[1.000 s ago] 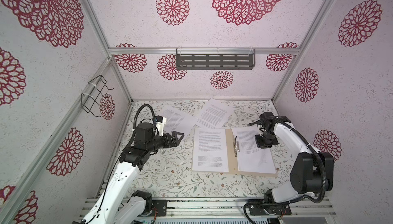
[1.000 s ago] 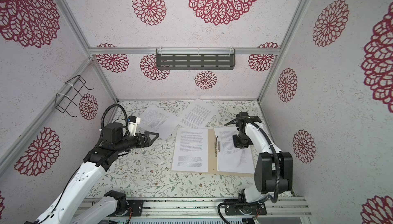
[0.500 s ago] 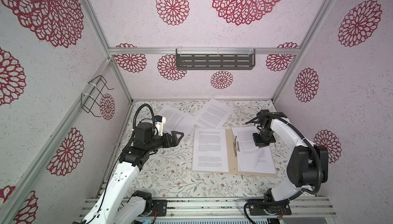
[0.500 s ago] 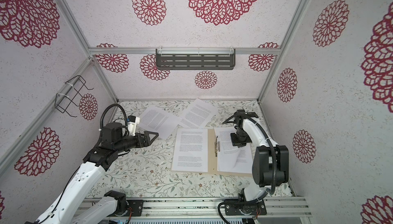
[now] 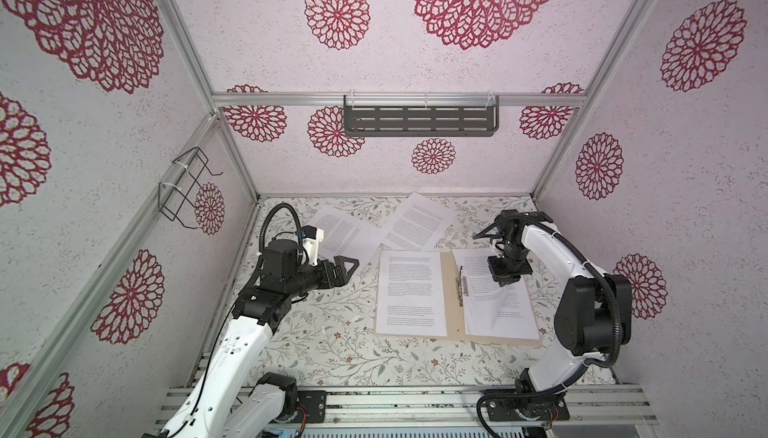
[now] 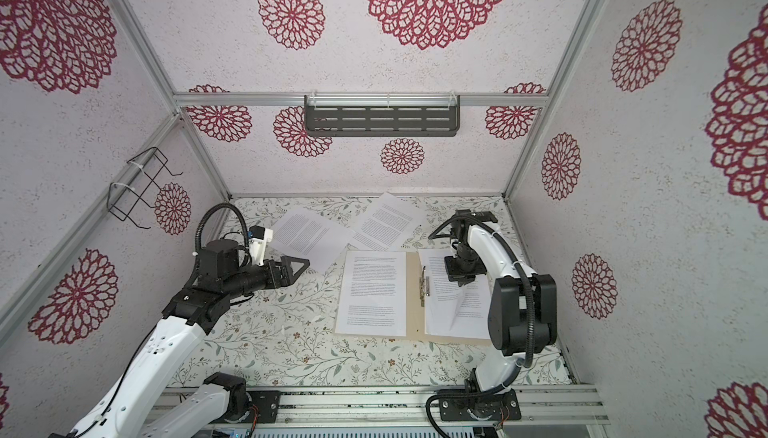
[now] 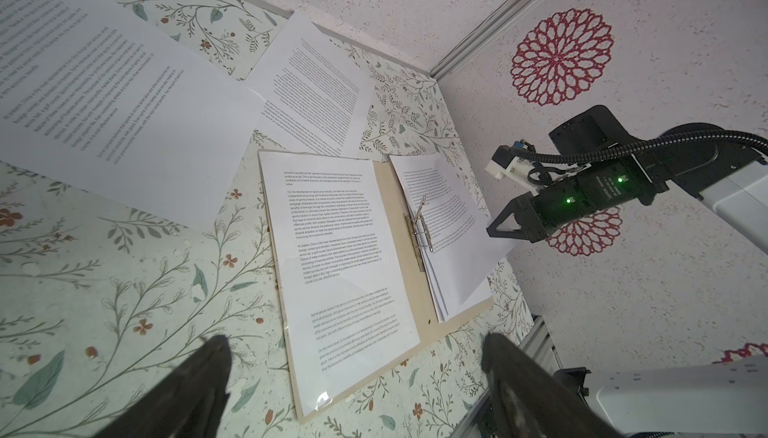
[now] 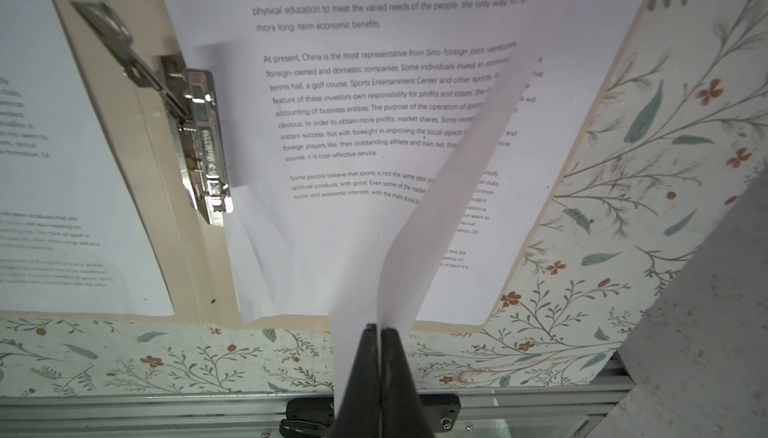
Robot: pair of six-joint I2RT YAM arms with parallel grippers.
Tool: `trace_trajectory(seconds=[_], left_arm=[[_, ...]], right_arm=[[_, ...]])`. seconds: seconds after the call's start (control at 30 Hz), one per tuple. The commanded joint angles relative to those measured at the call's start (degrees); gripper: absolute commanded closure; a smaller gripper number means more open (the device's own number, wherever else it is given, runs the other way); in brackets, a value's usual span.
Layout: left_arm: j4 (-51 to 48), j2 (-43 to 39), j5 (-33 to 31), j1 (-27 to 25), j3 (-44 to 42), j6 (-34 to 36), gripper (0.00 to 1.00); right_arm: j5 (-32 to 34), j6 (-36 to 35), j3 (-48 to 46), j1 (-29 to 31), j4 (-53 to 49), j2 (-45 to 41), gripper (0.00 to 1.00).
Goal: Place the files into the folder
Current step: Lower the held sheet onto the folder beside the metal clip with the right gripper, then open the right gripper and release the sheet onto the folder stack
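Right wrist view puts us over the open tan folder (image 8: pixel 195 269), which lies flat on the floral table (image 5: pixel 332 344). We judge the job past halfway. A stack of filed sheets (image 8: pixel 374 95) rests on the right leaf beside the raised metal clip (image 8: pixel 199 136), and in both top views a single sheet (image 5: pixel 409 290) lies flat on the left leaf. Out on the table, just beyond the folder's far edge, we see a left loose sheet (image 5: pixel 345 236) and a far loose sheet (image 5: pixel 419 223), both yet to be brought in. The right gripper (image 8: pixel 380 330) has its jaws pressed together on the edge of a lifted sheet (image 8: pixel 419 240), which buckles up above the stack and is not yet laid down. The left gripper (image 5: pixel 348 266) hovers over the table left of the folder, near the left loose sheet, with its jaws spread wide and nothing between them
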Motion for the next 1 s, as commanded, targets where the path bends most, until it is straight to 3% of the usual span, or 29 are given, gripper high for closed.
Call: trace_trajectory(seconds=[0.0, 0.23, 0.47, 0.73, 0.9, 0.97], left_arm=[[1.69, -0.53, 0.65, 0.56, -0.64, 0.27, 0.03], [1.95, -0.22, 0.95, 0.57, -0.79, 0.03, 0.03], [2.05, -0.22, 1.13, 0.67, -0.72, -0.19, 0.03], [2.14, -0.47, 1.18, 0.67, -0.85, -0.26, 0.03], [2.23, -0.56, 1.27, 0.67, -0.90, -0.40, 0.03], [2.23, -0.40, 1.35, 0.67, -0.98, -0.42, 0.03]], right_arm=[[-2.83, 1.96, 0.29, 0.38, -1.18, -0.39, 1.00], [-8.21, 5.09, -4.64, 0.82, 6.28, -1.53, 1.00], [-6.43, 5.47, -6.18, 0.91, 5.88, -3.29, 1.00], [-12.62, 7.57, -8.23, 0.68, 9.45, -6.43, 1.00], [-8.38, 7.80, -9.35, 0.51, 7.50, -8.44, 1.00], [-10.12, 8.48, -10.79, -0.36, 9.05, -10.55, 1.00]])
